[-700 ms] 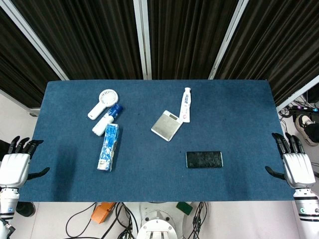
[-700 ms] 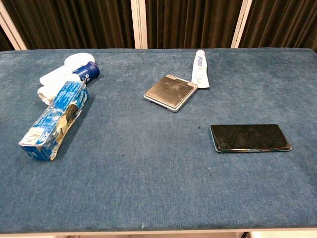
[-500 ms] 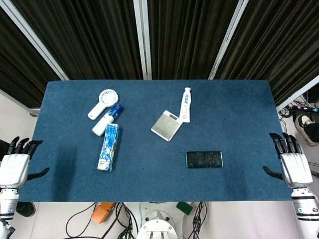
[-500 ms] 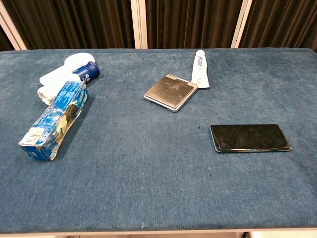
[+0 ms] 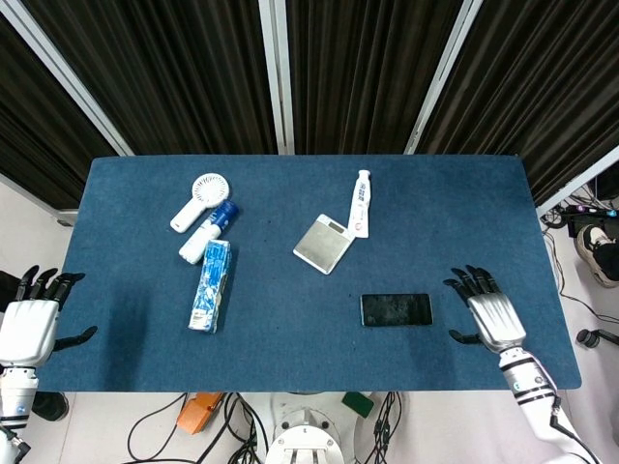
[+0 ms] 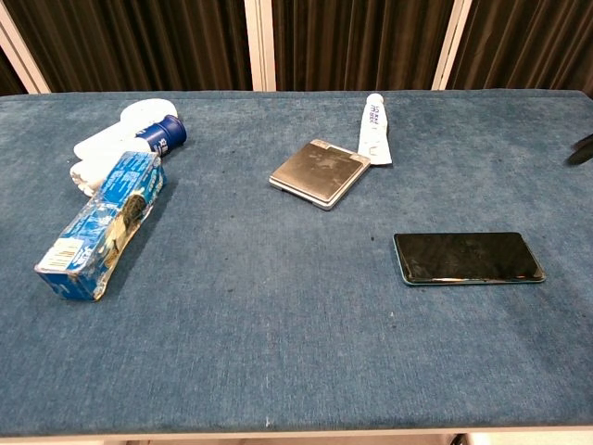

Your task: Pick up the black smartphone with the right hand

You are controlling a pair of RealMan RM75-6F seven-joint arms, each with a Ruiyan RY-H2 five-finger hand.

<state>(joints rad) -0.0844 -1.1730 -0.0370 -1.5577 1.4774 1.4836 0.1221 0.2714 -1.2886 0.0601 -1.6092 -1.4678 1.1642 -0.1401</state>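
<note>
blue table [image 5: 290,333], black smartphone [image 5: 396,309]

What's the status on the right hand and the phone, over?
Right hand open, over the table beside the black smartphone, not touching. Left hand open, off the table edge. Phone flat, nothing between it and the hand.

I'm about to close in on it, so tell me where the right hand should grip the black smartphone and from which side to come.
Probably across its two long edges, coming from above and from its right end. The black smartphone lies flat, screen up, long axis left to right, so only the thin edges offer purchase. The right hand is open just right of it, with bare table all around.
</note>
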